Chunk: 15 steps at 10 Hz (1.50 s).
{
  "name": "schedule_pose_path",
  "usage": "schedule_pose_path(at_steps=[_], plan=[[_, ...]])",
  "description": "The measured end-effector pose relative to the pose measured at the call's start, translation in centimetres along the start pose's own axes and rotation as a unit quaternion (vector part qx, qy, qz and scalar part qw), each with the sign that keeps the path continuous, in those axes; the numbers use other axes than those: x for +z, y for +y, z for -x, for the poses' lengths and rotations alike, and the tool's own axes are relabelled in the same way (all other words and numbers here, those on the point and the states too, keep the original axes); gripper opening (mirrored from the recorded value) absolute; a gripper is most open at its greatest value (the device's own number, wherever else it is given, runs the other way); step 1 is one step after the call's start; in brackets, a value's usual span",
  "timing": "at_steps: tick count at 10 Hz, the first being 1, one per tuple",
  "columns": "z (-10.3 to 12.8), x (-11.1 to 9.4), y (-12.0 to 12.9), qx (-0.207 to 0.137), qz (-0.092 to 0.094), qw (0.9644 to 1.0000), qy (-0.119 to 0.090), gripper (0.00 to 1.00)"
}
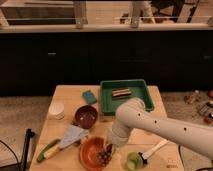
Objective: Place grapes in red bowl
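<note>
You're looking at the gripper (107, 148) hanging low over the rt edge of the red bowl (89, 152), at the end of a white, smooth-shelled arm (150, 124) that's spanning the table's rt side. You're not getting a read on whether it's clamped or released, so can't tell. The grapes (105, 157), a small dark knobbly cluster, are showing right by it at the bowl's rt rim; held in it, inside the bowl or on the rim, can't tell. The bowl is showing round, shallow, glossy orange-red w/ a plain inside. Behind it you're seeing a darker maroon bowl (86, 116), w/ a flat grey triangular sheet (72, 136) just to the left. Further back, a green rectangular tray (109, 97) w/ raised walls is holding a striped bar (121, 93). Everything's resting on a pale wooden table (67, 97). A small lime-green cup (133, 161) is standing near the bowl's rt.
</note>
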Motion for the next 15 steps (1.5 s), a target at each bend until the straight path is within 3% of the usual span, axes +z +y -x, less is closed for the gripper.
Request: schedule_pose_path(at_steps=[9,11,15], plan=[[2.4,0.6,-4.5,-0.030,0.001,0.9995,0.010,0.02],[2.7,1.0,-5.2,-0.030,0.003,0.9995,0.007,0.18],[2.3,1.4,-5.8,-0.022,0.003,0.9998,0.002,0.60]])
